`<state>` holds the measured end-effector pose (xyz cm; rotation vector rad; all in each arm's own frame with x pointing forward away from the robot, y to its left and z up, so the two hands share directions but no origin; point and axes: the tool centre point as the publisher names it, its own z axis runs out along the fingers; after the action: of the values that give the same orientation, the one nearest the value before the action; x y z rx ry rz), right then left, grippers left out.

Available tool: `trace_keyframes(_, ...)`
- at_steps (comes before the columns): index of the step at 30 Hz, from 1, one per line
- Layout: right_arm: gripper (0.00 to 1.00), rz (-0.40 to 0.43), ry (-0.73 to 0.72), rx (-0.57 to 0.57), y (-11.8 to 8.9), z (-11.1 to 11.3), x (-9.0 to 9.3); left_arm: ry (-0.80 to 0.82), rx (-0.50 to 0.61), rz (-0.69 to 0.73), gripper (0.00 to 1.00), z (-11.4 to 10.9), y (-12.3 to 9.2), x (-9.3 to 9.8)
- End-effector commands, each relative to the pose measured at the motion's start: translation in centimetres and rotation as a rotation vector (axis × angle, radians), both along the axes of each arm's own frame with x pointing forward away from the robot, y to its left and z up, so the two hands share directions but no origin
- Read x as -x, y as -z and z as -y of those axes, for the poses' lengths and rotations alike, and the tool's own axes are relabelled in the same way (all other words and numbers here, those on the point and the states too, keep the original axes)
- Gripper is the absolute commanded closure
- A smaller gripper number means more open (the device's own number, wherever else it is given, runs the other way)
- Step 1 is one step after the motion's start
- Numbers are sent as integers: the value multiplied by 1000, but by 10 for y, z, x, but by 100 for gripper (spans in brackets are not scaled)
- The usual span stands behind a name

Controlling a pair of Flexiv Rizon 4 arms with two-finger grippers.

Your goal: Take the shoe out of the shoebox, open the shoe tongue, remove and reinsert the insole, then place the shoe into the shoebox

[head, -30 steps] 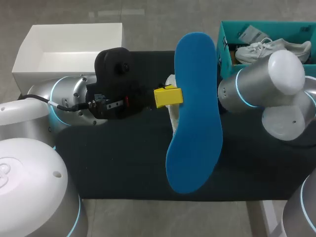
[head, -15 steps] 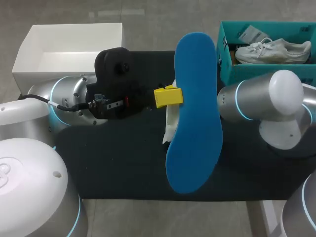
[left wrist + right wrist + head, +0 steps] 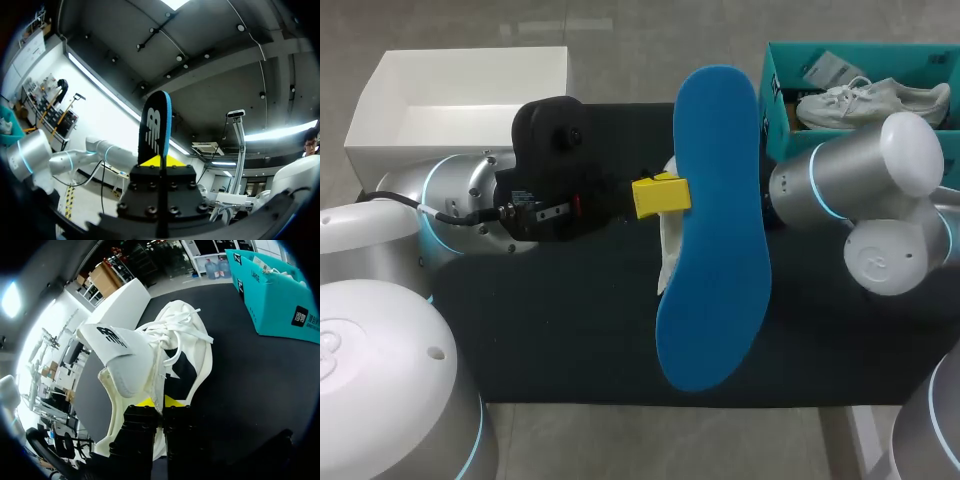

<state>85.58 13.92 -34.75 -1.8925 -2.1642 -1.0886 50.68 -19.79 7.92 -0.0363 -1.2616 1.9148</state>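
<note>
Over the black mat [image 3: 570, 320], holds the blue insole [image 3: 715, 230] raised and broadside to the head view, long axis running away from the robot. At the insole's left edge, pinches it with the left gripper [image 3: 660, 195], both yellow tips pressed against it from either side. Beneath the insole, and mostly hidden by it from above, grips the white shoe [image 3: 155, 370] with the right gripper [image 3: 160, 402], fingers drawn together on the shoe's side wall by the opening, tongue pulled out and laces loose. Brings the right arm [image 3: 850, 185] in from the insole's right. Right of the insole's far end, shows the teal shoebox [image 3: 865, 48] with a second shoe [image 3: 870, 100] lying inside. Well left of the insole, shows a white box [image 3: 460, 100], open upward.
</note>
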Motion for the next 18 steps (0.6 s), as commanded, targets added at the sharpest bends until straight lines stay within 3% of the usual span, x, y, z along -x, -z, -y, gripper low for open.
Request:
trace_keyframes(1,100,-7,-27,-34,9,2,-2,-48,-27,-15,100,9,-8,9)
trace_keyframes(18,100,-43,-71,-55,31,11,-6,-48,-27,-15,100,9,-8,9)
